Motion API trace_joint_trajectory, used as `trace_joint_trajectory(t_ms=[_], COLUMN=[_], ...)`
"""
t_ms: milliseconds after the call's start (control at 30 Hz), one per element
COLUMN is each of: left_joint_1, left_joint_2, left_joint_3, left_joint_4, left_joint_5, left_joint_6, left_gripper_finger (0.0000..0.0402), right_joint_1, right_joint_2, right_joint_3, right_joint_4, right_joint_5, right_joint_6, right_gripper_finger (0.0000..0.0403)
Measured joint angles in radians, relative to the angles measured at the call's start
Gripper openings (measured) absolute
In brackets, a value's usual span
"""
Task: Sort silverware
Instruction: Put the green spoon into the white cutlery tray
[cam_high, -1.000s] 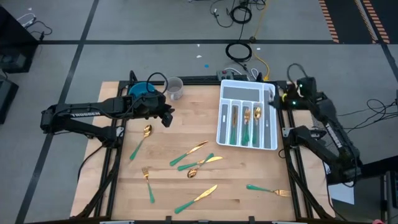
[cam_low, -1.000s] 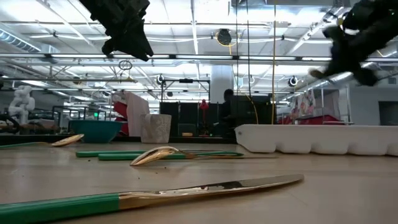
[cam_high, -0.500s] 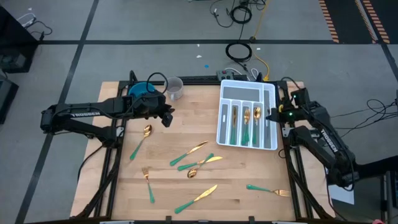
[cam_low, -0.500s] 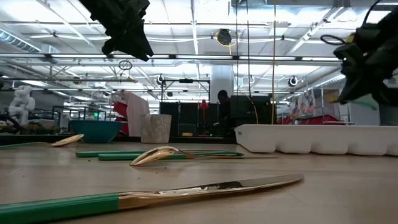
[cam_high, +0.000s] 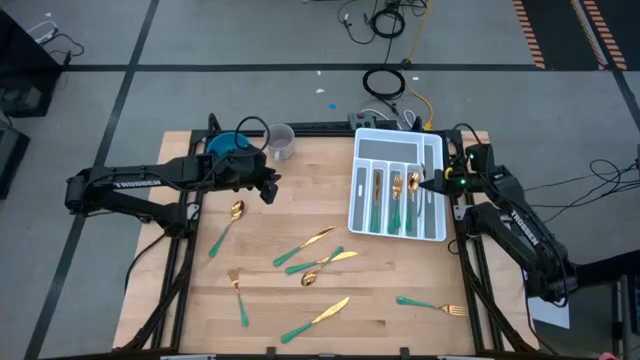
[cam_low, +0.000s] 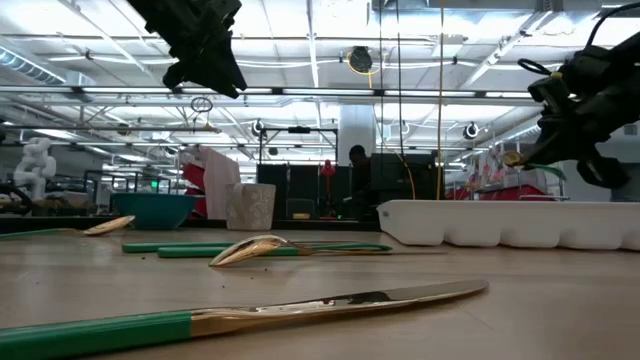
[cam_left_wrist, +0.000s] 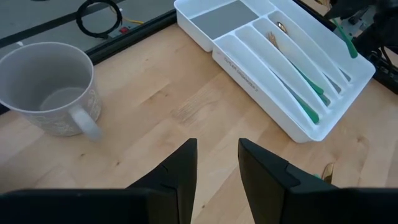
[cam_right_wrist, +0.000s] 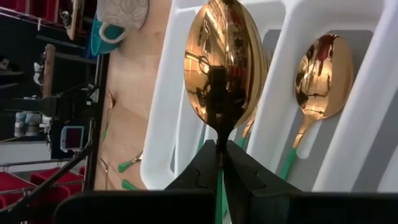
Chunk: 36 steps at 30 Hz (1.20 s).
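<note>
My right gripper (cam_high: 441, 183) hovers over the right side of the white tray (cam_high: 365, 215), shut on a gold spoon with a teal handle (cam_right_wrist: 227, 62). The tray's slots hold a spoon (cam_right_wrist: 323, 68) and other pieces (cam_high: 395, 195). Loose silverware lies flat on the wood: a spoon (cam_high: 228, 222), two knives (cam_high: 305, 245) (cam_high: 330, 258), a second spoon (cam_high: 310, 277), a fork (cam_high: 238, 295), another knife (cam_high: 315, 318) and a fork (cam_high: 432, 304). My left gripper (cam_left_wrist: 216, 165) is open and held still above the far-left table, near the mug (cam_left_wrist: 53, 87). My right gripper pinches the spoon's neck (cam_right_wrist: 219, 148) between its two fingers, where the gold stem meets the teal handle. The spoon lies across the fingers, its bowl pointing toward the table's far edge. It is lifted clear above the tray's slots.
A blue bowl (cam_high: 230, 143) and the mug (cam_high: 282, 140) stand at the far-left edge of the table. Cables and a box (cam_high: 385, 115) lie beyond the far edge. Bare wood (cam_high: 300, 190) lies between my left gripper and the tray.
My right gripper has come down from the table's far-right corner, moving toward the near edge and slightly left over the tray's right side, carrying the spoon. In the low view it has dropped from high up to just above the tray's wall.
</note>
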Motion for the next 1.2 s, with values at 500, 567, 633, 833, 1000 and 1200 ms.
trace_joint_trajectory(t_ms=[500, 567, 633, 833, 1000, 1200], left_joint_1=[0.000, 0.000, 0.000, 0.000, 0.000, 0.000], left_joint_2=[0.000, 0.000, 0.000, 0.000, 0.000, 0.000], left_joint_3=[0.000, 0.000, 0.000, 0.000, 0.000, 0.000], left_joint_4=[0.000, 0.002, 0.003, 0.042, 0.066, 0.098], left_joint_5=[0.000, 0.000, 0.000, 0.001, 0.001, 0.004], left_joint_6=[0.000, 0.000, 0.000, 0.001, 0.001, 0.001], left_gripper_finger=[0.0123, 0.0123, 0.0123, 0.0123, 0.0123, 0.0123], right_joint_1=[0.000, 0.000, 0.000, 0.000, 0.001, 0.013], right_joint_2=[0.000, 0.000, 0.000, 0.000, 0.000, 0.000], right_joint_3=[-0.050, -0.054, -0.053, -0.053, -0.053, -0.075], right_joint_4=[0.029, 0.046, 0.049, 0.041, 0.028, 0.071], right_joint_5=[-0.004, -0.004, -0.004, -0.004, 0.024, 0.029], right_joint_6=[0.067, 0.072, 0.073, 0.074, 0.080, 0.118], right_gripper_finger=[0.0000, 0.0000, 0.0000, 0.0000, 0.0000, 0.0000])
